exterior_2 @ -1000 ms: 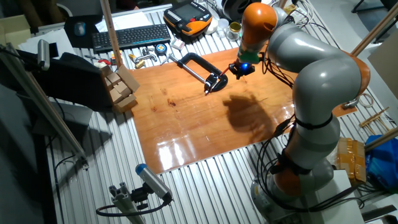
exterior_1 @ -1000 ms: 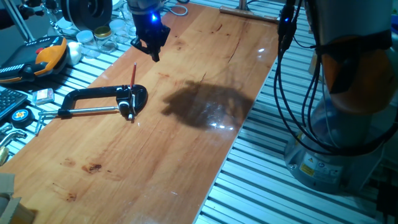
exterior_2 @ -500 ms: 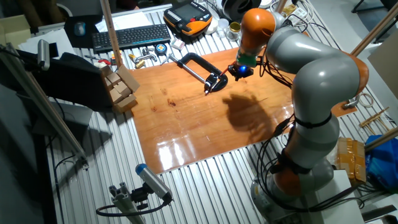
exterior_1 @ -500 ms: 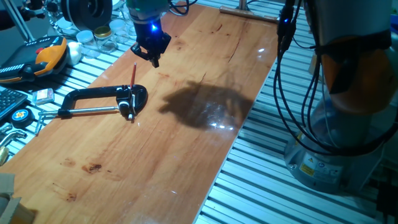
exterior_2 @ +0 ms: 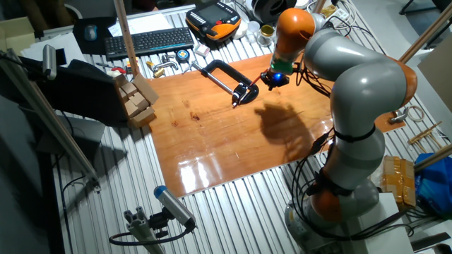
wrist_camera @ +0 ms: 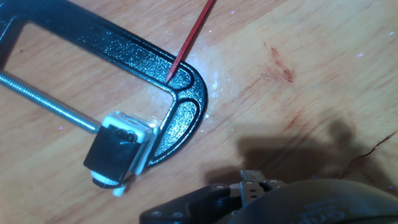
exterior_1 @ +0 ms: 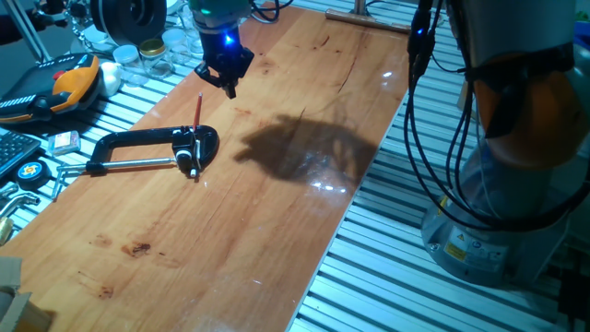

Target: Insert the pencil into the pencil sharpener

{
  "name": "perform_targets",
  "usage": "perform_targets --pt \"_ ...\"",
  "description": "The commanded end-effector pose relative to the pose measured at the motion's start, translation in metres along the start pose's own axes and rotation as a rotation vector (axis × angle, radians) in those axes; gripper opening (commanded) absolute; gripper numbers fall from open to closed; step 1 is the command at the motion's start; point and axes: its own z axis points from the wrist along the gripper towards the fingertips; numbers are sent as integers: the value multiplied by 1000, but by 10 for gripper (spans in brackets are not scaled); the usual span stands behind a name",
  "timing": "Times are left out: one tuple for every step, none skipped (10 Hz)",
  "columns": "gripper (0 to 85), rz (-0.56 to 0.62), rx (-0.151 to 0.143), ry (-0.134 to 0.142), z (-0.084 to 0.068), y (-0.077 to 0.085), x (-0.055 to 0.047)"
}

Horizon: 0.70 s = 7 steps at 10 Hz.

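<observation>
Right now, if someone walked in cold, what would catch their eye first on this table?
The large black C-shaped clamp with its steel screw bar, lying near one long edge of the wooden tabletop. In its jaw sits the small black-and-silvery pencil sharpener, with the thin red pencil's tip resting on the clamp's frame, apart from it. Just beyond, the blue-lit black gripper hangs above the board.

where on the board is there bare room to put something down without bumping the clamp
Free: the wooden board from the clamp toward the near edge, and the wide stretch to the clamp's right, under the arm's shadow, out to the slatted table. Crowded: the clamp's end, where the pencil and pencil sharpener sit with the hand above, plus the cluttered left margin.
</observation>
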Motion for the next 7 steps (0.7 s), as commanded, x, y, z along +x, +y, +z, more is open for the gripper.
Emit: perform_targets --pt "0 5 0 -1 0 0 0" --pt "0 14 6 -2 -1 1 -1" --pt "0 25 8 4 -2 2 -2" --pt "0 37 14 2 -3 4 -2" --pt "0 43 17 2 -3 4 -2" --pt "0 45 23 -4 -3 4 -3" --pt "0 53 34 -12 -3 4 -3"
